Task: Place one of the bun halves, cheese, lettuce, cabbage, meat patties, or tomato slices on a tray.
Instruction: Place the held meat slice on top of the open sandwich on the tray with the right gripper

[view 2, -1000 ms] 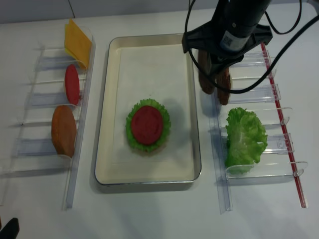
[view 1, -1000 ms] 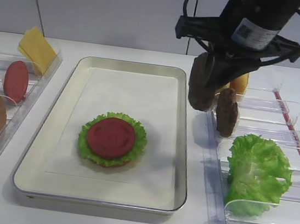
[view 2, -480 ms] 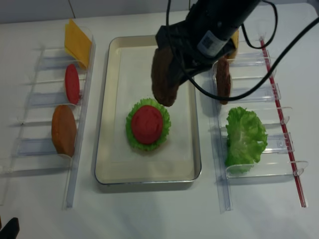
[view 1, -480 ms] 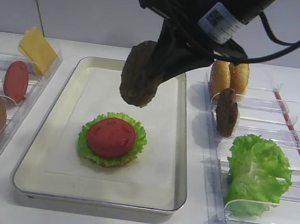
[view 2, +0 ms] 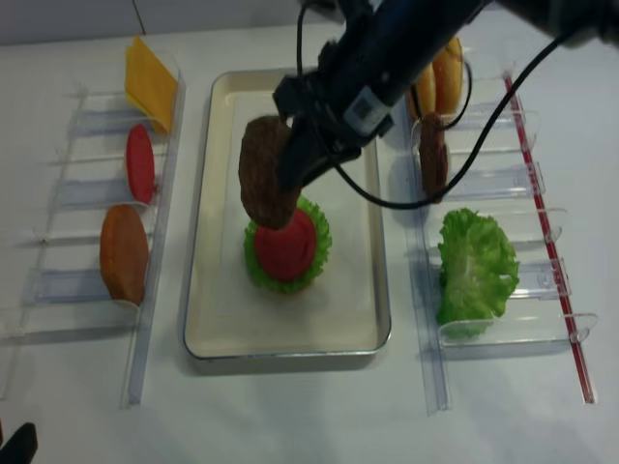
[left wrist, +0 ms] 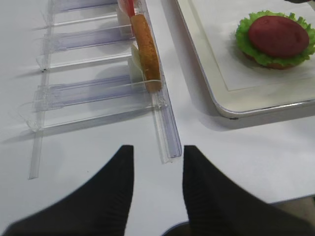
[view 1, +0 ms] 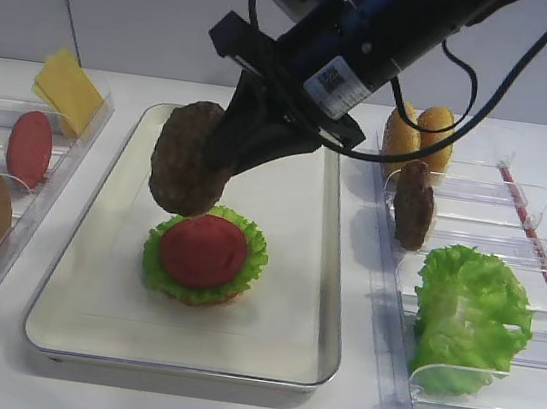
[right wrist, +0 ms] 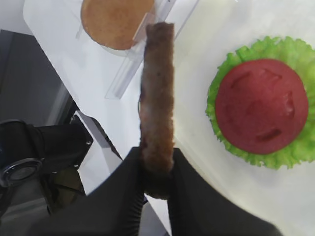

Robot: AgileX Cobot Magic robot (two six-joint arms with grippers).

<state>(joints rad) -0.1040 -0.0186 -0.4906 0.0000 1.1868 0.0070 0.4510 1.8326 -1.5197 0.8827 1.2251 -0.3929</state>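
Patty (view 1: 190, 158) was pinched by its upper edge in the right gripper (right wrist: 156, 169), hanging on edge below the fingers, over the tray (view 1: 93, 272). The tomato slice (view 1: 203, 251) on its lettuce (view 1: 251, 262) lay just under and beside it. The disc looked stiff and light, with a rough surface that should not slip; the edge hold seemed enough.

The right wrist view showed how thin the patty was and that both fingers pressed its faces, which the high views hid. The left wrist view showed the left gripper (left wrist: 156, 179) with jaws apart, empty, away from the tray.
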